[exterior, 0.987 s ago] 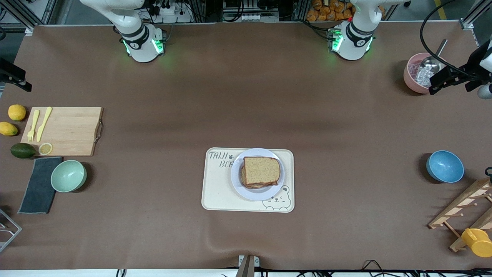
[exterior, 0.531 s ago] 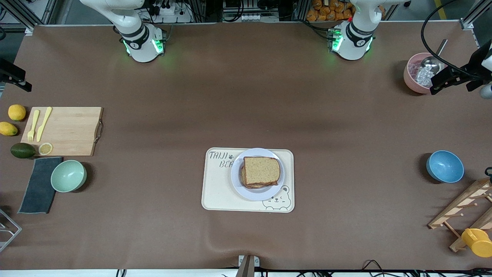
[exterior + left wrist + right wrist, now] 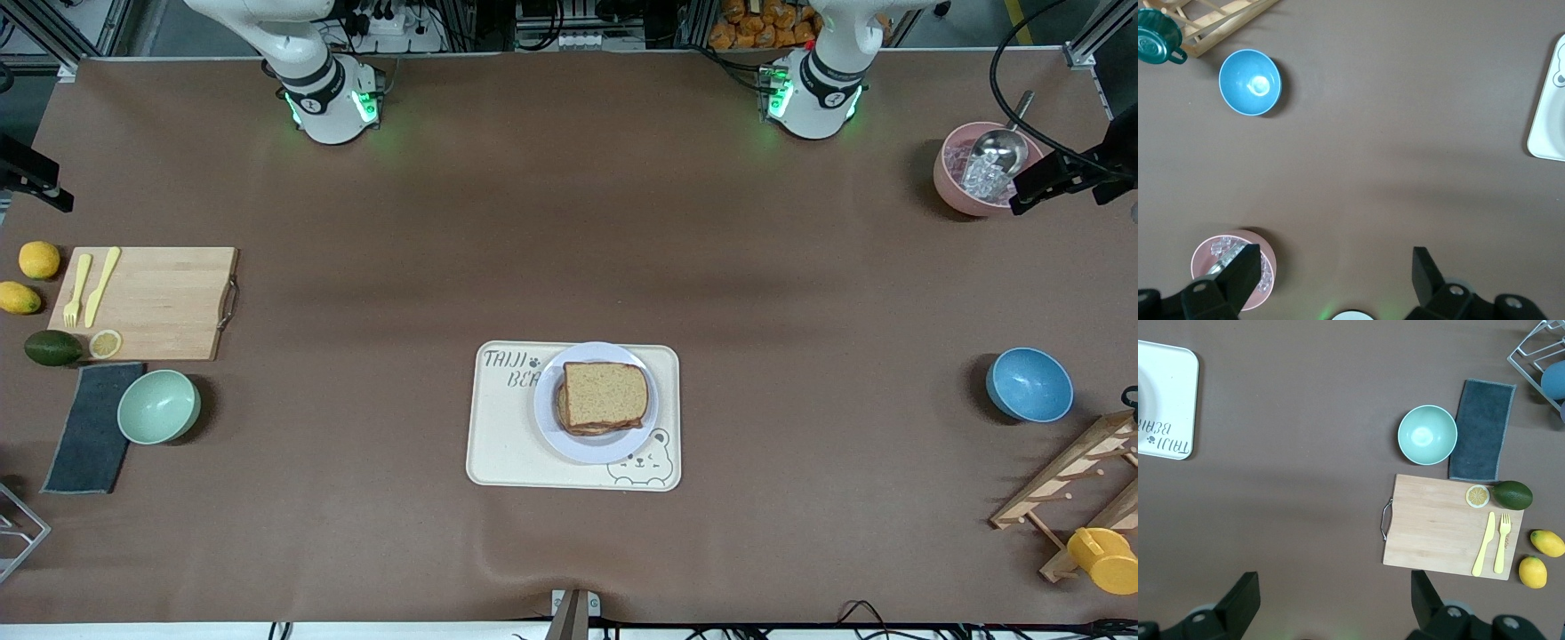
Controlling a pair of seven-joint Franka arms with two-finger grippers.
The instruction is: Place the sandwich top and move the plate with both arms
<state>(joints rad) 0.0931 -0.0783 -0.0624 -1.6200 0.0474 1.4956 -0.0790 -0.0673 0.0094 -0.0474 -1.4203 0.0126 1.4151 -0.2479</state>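
Observation:
The sandwich top [image 3: 605, 394], a brown bread slice, lies on the stacked sandwich on the pale plate [image 3: 553, 428]. The plate stands on the cream bear-print tray [image 3: 507, 453] in the middle of the table. My left gripper [image 3: 1040, 185] hangs open and empty in the air beside the pink bowl [image 3: 969, 173], at the left arm's end of the table. In the left wrist view [image 3: 1333, 273] its jaws are wide apart. My right gripper [image 3: 40, 182] hangs at the right arm's end above the cutting board [image 3: 151, 302]. It shows open and empty in the right wrist view [image 3: 1335, 593].
The pink bowl holds ice and a metal scoop. A blue bowl [image 3: 1029, 384], a wooden rack [image 3: 1067, 480] and a yellow cup [image 3: 1102, 560] stand at the left arm's end. A green bowl [image 3: 158, 406], a grey cloth [image 3: 89, 440], lemons and an avocado lie at the right arm's end.
My left gripper has drifted outward toward the table's edge at the left arm's end, uncovering more of the pink bowl. The right arm and the sandwich have not moved.

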